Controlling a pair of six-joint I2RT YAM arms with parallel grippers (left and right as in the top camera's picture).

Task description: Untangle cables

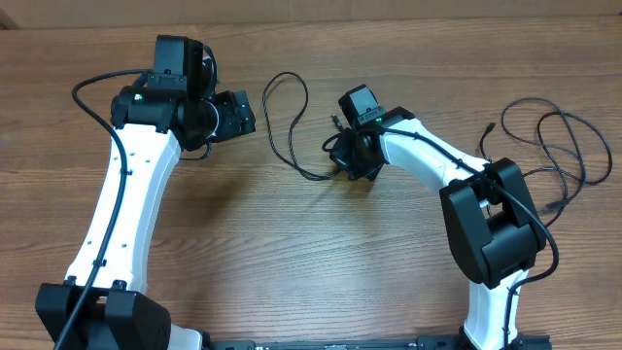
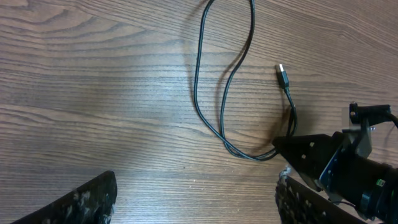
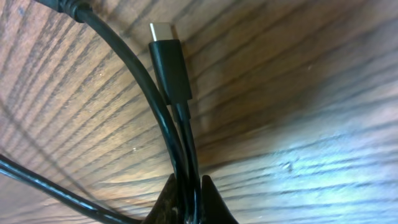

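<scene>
Wood-grain table (image 1: 292, 258), two white-and-black arms reaching in from the near edge.

Left arm (image 1: 126, 204) stretches up the left side. Its gripper (image 1: 241, 114) points mostly down, tilted a little toward the middle of the table. Seen from its wrist, the two dark fingers (image 2: 87, 199) stand far apart with bare wood between them. It holds nothing and hangs clear of the cord.

Right arm (image 1: 428, 151) bends in from the right toward the table's centre. Its gripper (image 3: 186, 208) is down at the table, tips pinched tight. Two strands of thin black cord run side by side into the narrow gap between them.

That cord is the looped cable (image 2: 197, 87). It lies on the wood between the two grippers as a long narrow loop. The loop's closed bottom curves round into the right gripper's grasp, and its top runs out of the left wrist view. Overhead, the loop reaches toward the far side of the table, just beside the left gripper but not touching it.

A second cable (image 1: 559, 165) lies well apart, at the right edge of the table beyond the right arm. It sits in several loose overlapping loops, with no gripper near it.

Smallest item: the plug (image 3: 169, 62) on the looped cable, a short black body with a silver tip. It lies flat on the wood just past the right gripper's tips.
</scene>
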